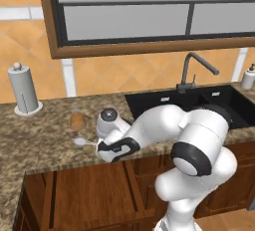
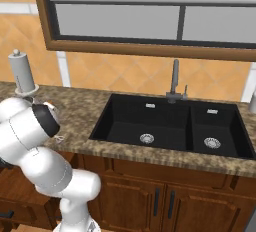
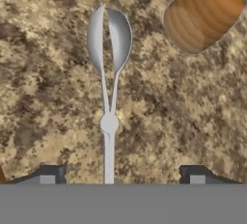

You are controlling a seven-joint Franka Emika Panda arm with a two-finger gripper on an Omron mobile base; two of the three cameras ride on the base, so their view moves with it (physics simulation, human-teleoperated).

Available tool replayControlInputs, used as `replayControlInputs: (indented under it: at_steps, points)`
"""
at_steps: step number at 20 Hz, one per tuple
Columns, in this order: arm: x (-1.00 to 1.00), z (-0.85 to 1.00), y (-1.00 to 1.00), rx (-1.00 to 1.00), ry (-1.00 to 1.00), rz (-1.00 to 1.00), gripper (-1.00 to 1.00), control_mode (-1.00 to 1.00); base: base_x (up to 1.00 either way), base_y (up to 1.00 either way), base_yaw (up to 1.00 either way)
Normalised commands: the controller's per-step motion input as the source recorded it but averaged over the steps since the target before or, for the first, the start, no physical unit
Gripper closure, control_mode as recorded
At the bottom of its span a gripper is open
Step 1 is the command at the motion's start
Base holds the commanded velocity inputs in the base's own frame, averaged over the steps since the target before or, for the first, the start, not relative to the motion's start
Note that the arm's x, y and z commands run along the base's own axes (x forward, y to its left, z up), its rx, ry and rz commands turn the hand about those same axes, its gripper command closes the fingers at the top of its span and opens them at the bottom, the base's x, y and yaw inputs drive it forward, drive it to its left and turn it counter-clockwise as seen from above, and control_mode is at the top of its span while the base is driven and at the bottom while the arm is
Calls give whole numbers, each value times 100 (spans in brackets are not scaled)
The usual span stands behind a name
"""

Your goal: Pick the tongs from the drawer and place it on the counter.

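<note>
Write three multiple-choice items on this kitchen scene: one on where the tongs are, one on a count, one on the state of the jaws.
1. The tongs lie
A. on the counter
B. in the sink
C. in a cupboard

2. The sink has how many basins?
A. one
B. two
C. three

3. The jaws of the gripper are
A. shut on the shaker
B. clamped on the tongs
C. open, one on each side of the tongs

Key: 1 A, granite shows under the tongs in the hand view. 2 B, two drains and a divider show. 3 C, the fingertips stand wide apart, clear of the handle.
</note>
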Motion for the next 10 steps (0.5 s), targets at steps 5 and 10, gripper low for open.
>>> replayControlInputs:
  at_steps: [5,10]
  points:
    - [-39,72,-5,1,-7,3,-100,-100,0,0,0]
    - [-67,54,-2,2,-8,0,-100,-100,0,0,0]
